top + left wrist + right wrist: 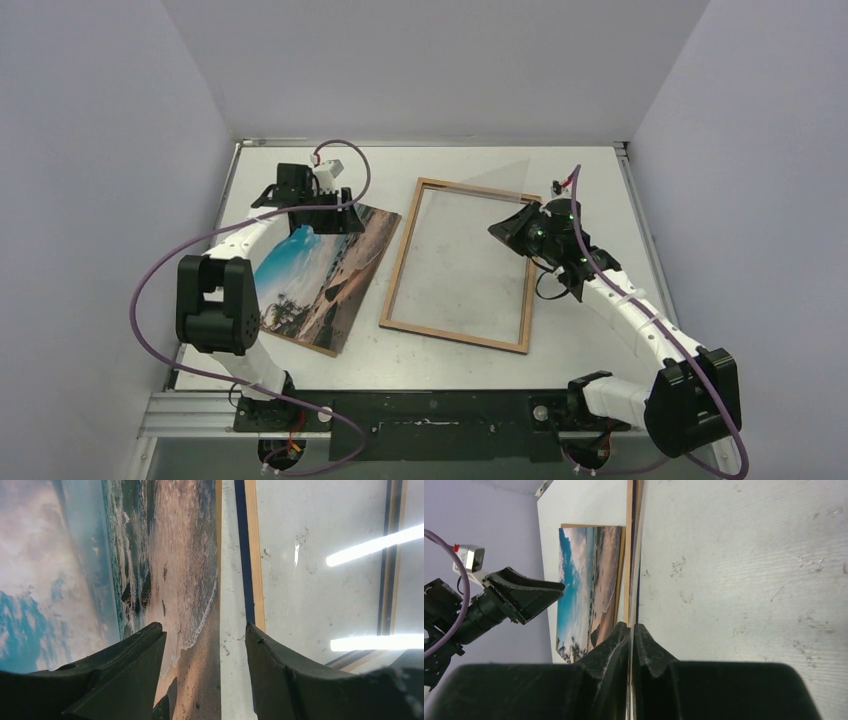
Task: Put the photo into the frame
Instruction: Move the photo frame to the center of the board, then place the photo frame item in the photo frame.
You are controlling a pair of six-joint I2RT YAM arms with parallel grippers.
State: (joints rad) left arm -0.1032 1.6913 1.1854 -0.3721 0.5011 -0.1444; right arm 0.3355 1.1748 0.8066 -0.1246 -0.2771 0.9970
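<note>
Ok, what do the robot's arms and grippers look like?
The left arm and right arm have white links between bulky black joint housings, each trailing a looping purple cable. The left gripper and right gripper have matte black wedge-shaped fingers tapering to thin tips. Green lights dot the right wrist; a small white block sits on the left.

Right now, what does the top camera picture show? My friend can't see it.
A wooden frame lies in the middle, with the right gripper shut on a thin clear pane above it. Left of it lies a beach photo, with the left gripper open above its far edge.
</note>
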